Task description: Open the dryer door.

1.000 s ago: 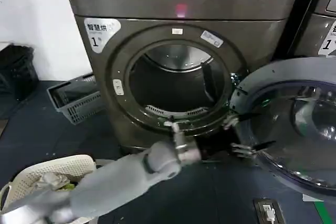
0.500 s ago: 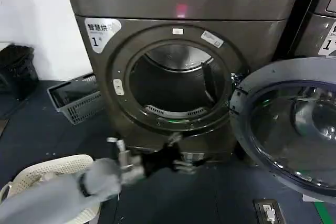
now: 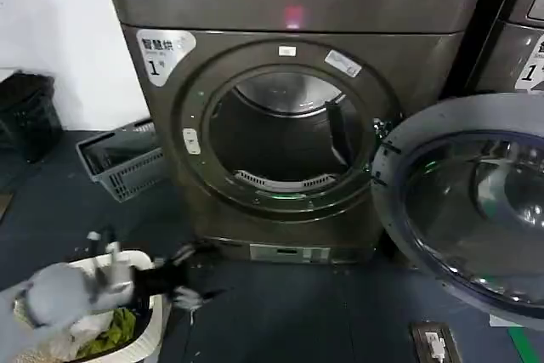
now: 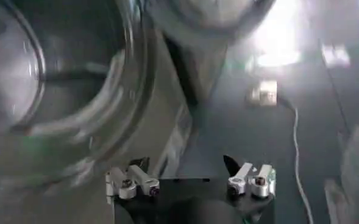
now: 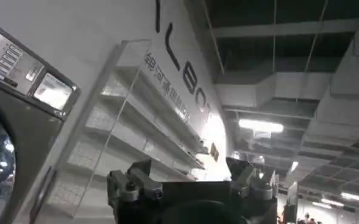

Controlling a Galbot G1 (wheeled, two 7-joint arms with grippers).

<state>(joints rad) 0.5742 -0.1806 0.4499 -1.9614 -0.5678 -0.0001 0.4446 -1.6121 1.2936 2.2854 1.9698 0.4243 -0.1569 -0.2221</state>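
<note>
Now the left gripper (image 3: 183,282) — jaws spread, empty — has pulled back from the dryer door (image 3: 463,210), left swung wide.

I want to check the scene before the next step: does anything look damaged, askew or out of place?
Nothing stands out. The dryer door hangs wide open to the right of the dryer, and its drum looks empty. The left gripper sits low by a white laundry basket, jaws open and empty.

The dryer (image 3: 280,6) is brushed grey-bronze metal with a soft sheen. Its door (image 3: 463,201) has a matt grey plastic-looking inner face around glossy dark glass. Two baskets — grey (image 3: 119,159) and white (image 3: 149,312) — look like plastic lattice; the floor (image 3: 323,312) is dark, matt.
</note>
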